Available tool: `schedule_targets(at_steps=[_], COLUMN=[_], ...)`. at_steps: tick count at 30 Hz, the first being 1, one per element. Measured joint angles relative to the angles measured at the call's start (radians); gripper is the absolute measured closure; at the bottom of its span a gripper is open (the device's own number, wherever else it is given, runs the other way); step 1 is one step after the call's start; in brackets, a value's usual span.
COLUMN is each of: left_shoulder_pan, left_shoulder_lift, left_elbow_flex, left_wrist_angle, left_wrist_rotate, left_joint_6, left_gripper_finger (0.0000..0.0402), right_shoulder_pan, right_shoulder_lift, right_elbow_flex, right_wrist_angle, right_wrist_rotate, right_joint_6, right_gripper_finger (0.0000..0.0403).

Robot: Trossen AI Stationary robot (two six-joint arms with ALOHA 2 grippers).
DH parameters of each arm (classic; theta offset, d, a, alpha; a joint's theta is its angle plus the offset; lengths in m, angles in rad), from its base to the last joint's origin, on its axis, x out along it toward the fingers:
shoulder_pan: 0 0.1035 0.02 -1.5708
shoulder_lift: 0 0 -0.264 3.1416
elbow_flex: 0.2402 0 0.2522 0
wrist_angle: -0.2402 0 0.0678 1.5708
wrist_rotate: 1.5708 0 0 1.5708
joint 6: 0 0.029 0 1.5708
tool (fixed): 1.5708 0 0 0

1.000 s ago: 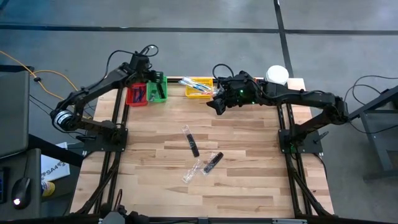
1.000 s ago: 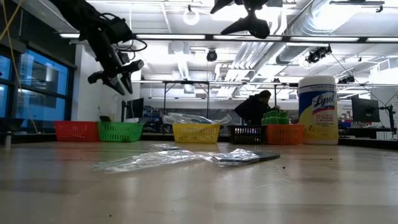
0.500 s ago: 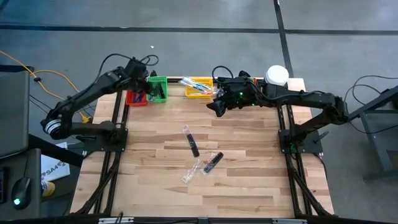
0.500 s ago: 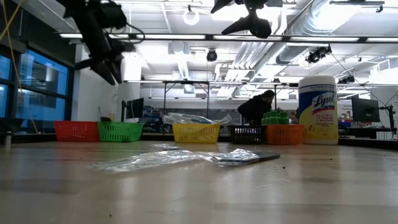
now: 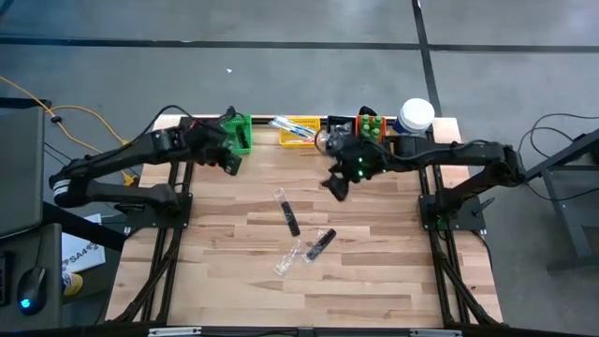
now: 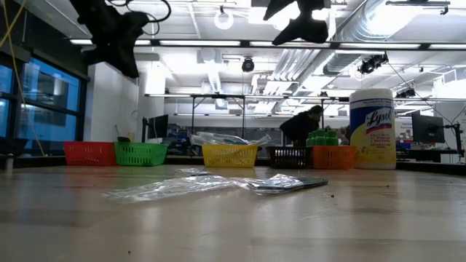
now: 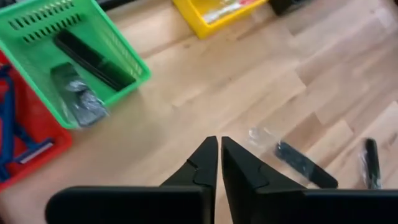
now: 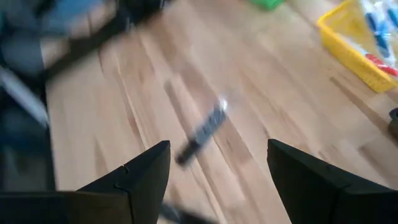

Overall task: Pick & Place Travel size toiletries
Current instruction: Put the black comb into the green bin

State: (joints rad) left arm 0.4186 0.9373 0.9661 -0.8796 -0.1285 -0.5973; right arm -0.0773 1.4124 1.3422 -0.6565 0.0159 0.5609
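Observation:
Wrapped black combs (image 5: 287, 213) (image 5: 319, 243) lie flat in clear wrap on the table's middle, also seen in the left wrist view (image 7: 300, 164) and the right wrist view (image 8: 202, 134). My left gripper (image 5: 230, 161) (image 7: 219, 155) is shut and empty, above the wood just near of the green bin (image 7: 74, 56). That bin holds black combs (image 7: 93, 59) and a dark puff (image 7: 79, 101). My right gripper (image 5: 334, 184) (image 8: 217, 180) hangs open and empty above the table, between the yellow bin (image 5: 299, 129) and the combs.
Along the far edge stand a red bin (image 7: 18, 143) with blue razors, the green and yellow bins, a black bin (image 5: 339, 124), an orange bin (image 5: 370, 124) with green bottles and a white jar (image 5: 416, 114). Bare wood lies left, right and near of the combs.
My left gripper has drawn back from over the green bin toward the table's near edge, tipping down, and has shut with nothing in it. My right gripper has come a little away from the yellow bin toward the combs, staying open. The combs have not moved.

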Motion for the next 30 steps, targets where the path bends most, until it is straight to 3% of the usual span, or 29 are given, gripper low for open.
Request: schedule_targets(at_steps=[6,12,19,30], left_shoulder_pan=[-0.102,-0.147,-0.151,-0.151], left_shoulder_lift=[-0.007,-0.007,-0.007,-0.007], left_elbow_flex=[-0.029,-0.044,-0.045,-0.045], left_wrist_angle=[0.007,0.016,0.016,0.015], left_wrist_rotate=[-0.014,-0.020,-0.021,-0.016], left_joint_6=[-0.047,-0.073,-0.074,-0.082], left_gripper_finger=[0.0392,0.0392,0.0392,0.0392], right_shoulder_pan=[0.083,0.160,0.213,0.296], right_shoulder_lift=[0.021,0.118,0.284,0.491], right_elbow_flex=[-0.001,-0.002,-0.001,-0.001], right_wrist_angle=[-0.121,-0.106,-0.049,0.022], right_wrist_rotate=[-0.014,-0.013,-0.075,-0.069], right_joint_6=[-0.306,-0.594,-0.691,-0.797], right_gripper_finger=[0.0147,0.0147,0.0147,0.0147])
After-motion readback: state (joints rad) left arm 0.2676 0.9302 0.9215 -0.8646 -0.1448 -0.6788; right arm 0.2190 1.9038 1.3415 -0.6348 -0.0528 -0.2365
